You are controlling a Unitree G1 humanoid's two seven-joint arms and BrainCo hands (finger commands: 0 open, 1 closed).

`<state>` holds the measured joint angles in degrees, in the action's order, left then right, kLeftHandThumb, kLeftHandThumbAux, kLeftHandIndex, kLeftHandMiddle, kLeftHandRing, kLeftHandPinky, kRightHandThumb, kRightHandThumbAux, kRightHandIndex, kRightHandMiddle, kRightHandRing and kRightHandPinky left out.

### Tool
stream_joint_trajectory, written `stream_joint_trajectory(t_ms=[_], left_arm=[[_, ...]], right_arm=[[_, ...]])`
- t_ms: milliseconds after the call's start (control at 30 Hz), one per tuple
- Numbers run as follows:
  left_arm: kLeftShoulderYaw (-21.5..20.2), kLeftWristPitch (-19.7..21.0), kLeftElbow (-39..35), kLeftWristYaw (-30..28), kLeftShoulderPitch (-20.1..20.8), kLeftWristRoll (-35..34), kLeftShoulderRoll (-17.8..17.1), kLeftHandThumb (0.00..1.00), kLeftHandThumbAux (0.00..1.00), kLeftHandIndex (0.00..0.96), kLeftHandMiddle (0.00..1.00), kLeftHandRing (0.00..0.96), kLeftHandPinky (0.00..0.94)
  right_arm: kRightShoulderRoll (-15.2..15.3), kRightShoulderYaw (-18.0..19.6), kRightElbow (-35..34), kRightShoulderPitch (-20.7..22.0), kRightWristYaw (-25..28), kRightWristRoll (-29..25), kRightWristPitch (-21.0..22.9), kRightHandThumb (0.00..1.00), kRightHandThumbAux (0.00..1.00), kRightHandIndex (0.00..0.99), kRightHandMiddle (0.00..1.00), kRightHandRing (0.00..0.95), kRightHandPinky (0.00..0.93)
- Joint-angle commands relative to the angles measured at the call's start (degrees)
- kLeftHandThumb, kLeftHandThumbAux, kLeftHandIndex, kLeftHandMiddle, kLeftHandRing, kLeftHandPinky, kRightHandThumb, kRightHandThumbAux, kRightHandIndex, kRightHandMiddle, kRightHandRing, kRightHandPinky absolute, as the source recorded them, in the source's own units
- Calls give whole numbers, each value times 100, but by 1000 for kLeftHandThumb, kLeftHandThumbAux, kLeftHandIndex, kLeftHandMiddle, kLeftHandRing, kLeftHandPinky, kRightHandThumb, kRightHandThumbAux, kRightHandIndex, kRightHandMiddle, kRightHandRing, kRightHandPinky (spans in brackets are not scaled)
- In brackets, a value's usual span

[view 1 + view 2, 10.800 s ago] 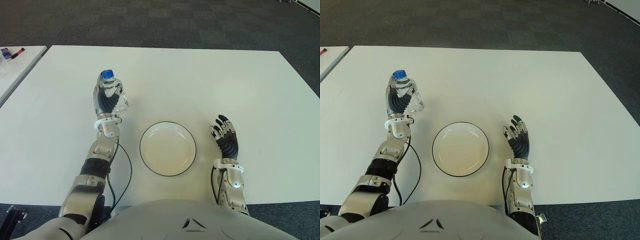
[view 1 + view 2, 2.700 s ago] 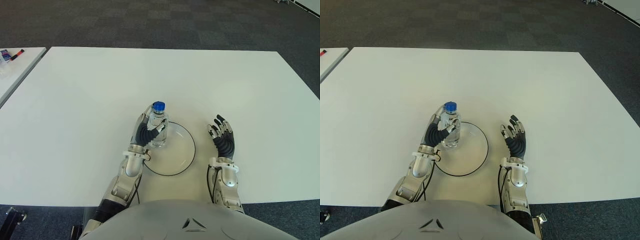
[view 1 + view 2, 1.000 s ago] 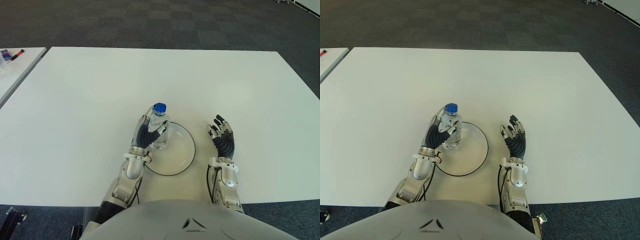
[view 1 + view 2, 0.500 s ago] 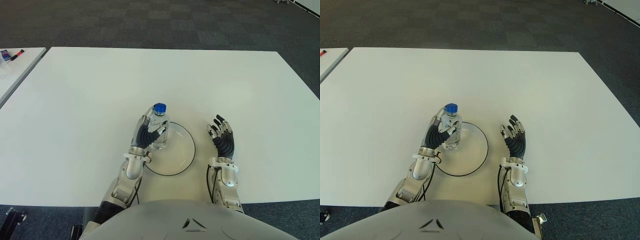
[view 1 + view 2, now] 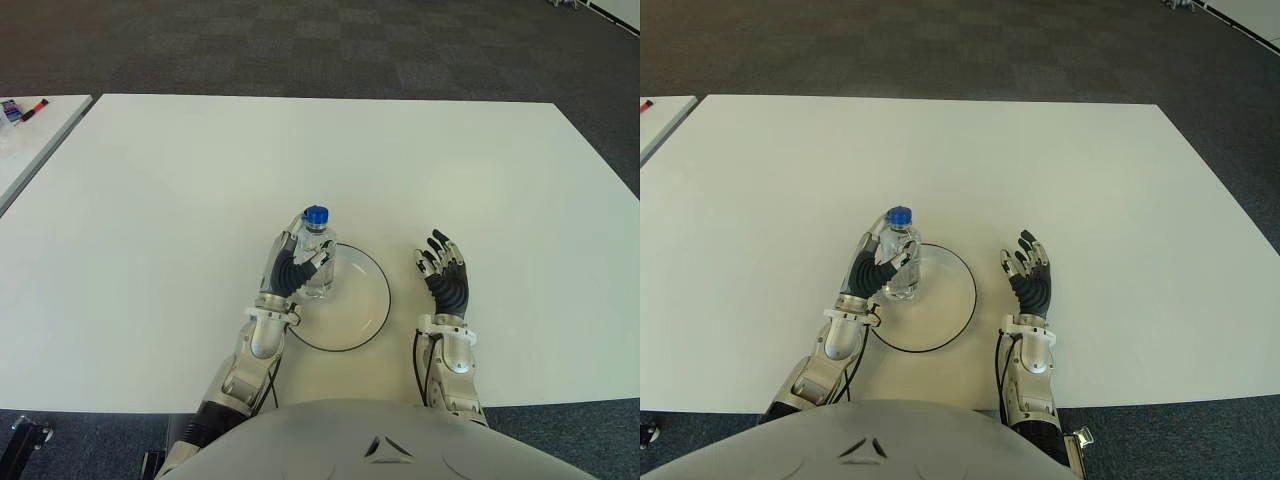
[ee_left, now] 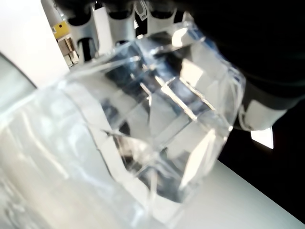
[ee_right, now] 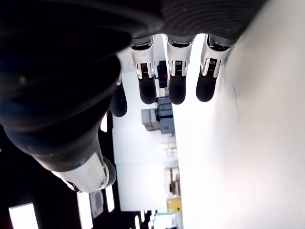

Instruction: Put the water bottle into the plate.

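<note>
At the left edge of the plate (image 5: 350, 310), the water bottle (image 5: 318, 255) stands upright with its blue cap (image 5: 316, 215) on top, its base over the dish's left inner side, though whether the base already bears on the plate cannot be told. Its long axis runs straight up, so the coming move looks like a short vertical settle and then a release. The left hand (image 5: 290, 268) is clamped around the bottle's clear body from the left, thumb across its front and fingers behind it; the left wrist view shows the faceted plastic filling the palm. The bottle lies to the right of this hand, so the hand would need to open and back away leftward, clear of the rim, without tipping the tall bottle. The right hand (image 5: 447, 277) shows just right of the plate, fingers spread and holding nothing, 1 idle hand near enough to steady things but not needed. Both sit on the white table (image 5: 180, 170).
</note>
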<state>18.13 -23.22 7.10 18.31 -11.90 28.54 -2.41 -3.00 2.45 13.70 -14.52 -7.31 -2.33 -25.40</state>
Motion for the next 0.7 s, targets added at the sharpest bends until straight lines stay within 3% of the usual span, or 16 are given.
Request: stream_joint_trajectory(t_ms=[33,700], left_arm=[[-2,18,189,42,30,70,-55,692,476,141,293,328,378],[-21,-149,330,148,84,66,-75,719,466,99,236,276,359]], right_arm=[[-143,4,271,-84,17,-27,199,543,773,209,145,128,175],[-139,24,261,-79,11,-29,235,544,788,205,140,123,163]])
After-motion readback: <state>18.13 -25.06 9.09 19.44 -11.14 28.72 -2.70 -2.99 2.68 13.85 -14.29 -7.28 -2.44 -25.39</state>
